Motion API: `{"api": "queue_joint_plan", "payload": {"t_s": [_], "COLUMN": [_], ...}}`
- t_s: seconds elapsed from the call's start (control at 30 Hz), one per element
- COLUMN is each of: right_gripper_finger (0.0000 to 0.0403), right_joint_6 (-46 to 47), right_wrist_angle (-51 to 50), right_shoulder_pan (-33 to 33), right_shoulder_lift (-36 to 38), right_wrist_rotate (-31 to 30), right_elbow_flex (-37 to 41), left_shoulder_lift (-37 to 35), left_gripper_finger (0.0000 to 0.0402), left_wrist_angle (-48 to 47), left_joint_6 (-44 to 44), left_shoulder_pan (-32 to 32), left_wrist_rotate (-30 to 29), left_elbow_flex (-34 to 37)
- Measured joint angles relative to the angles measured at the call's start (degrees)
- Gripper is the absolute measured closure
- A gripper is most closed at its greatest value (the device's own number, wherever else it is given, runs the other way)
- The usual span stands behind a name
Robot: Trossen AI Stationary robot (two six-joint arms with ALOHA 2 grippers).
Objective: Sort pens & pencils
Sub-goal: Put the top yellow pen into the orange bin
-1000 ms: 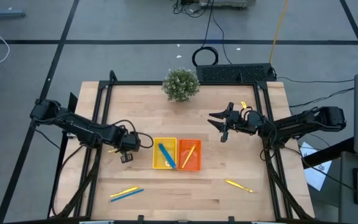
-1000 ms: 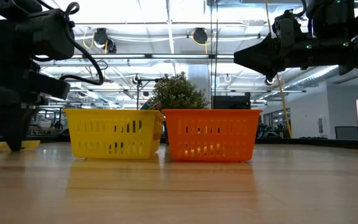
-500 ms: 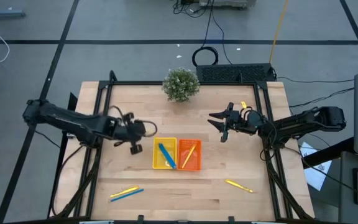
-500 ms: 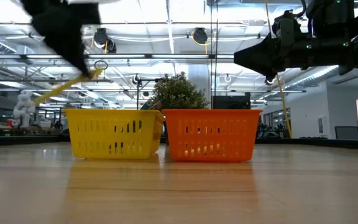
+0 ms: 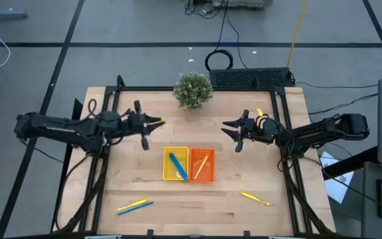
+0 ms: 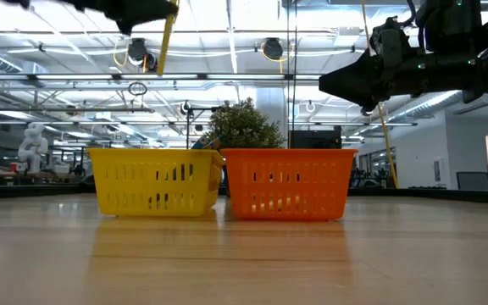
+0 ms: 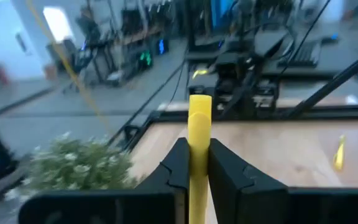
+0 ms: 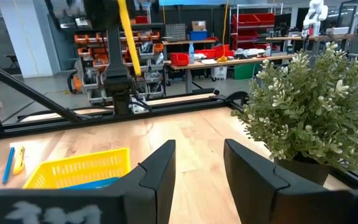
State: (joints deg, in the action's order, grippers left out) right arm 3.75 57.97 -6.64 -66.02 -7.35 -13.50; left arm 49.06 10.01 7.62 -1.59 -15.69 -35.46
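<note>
Poking from left hand (image 7: pixel 197 168): yellow pencil (image 7: pixel 199 134).

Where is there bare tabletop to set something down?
Free: the strip between the yellow tray and the left table edge, and the front middle between the blue-and-yellow pair and the lone yellow pencil. Crowded: around both trays and the plant.

- Light wooden table (image 5: pixel 257 179), black-framed.
- Yellow tray (image 5: pixel 176 164) and orange tray (image 5: pixel 203 165) touching, mid-table.
- Potted plant (image 5: pixel 193 89) at the back edge.
- Yellow and blue sticks (image 5: pixel 134 206) front left; yellow stick (image 5: pixel 254 198) front right.
</note>
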Motion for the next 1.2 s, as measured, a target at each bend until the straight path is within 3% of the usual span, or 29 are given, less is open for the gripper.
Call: {"api": "queue_joint_plan", "payload": {"t_s": [0.13, 0.33, 0.77, 0.9, 1.07, 1.2], "right_gripper_finger": [0.0277, 0.0277, 0.0277, 0.0272, 0.0231, 0.0184], "right_joint_6": [0.0, -0.19, -0.79, -4.22, -5.37, -6.14], "right_wrist_angle": [-0.06, -0.41, -1.12, -1.03, -0.36, -0.49], "right_shoulder_pan": [0.0, -0.01, 0.29, 2.48, 4.7, 5.66], "right_shoulder_lift": [0.0, 0.0, -0.19, -2.81, -9.3, -16.12], "right_wrist_rotate": [0.09, 0.13, 1.19, 2.93, 2.89, 2.98], "right_elbow_flex": [0.0, 0.0, 0.0, -0.36, -5.5, -10.74], "left_shoulder_lift": [0.24, 0.08, -0.2, 2.92, 11.24, 17.27], "left_gripper_finger": [0.0369, 0.0369, 0.0369, 0.0369, 0.0369, 0.0369], "left_wrist_angle": [13.63, 25.29, 27.02, 30.89, 39.98, 41.24], "left_joint_6": [-1.25, -3.79, -6.45, -7.54, -9.5, -10.63], "left_shoulder_pan": [1.63, 3.35, 3.88, 3.88, 4.15, 4.52], "left_wrist_rotate": [3.9, 8.97, 11.72, 13.63, 15.78, 16.04], "left_elbow_flex": [9.2, 17.11, 17.18, 17.18, 17.1, 14.17]}}
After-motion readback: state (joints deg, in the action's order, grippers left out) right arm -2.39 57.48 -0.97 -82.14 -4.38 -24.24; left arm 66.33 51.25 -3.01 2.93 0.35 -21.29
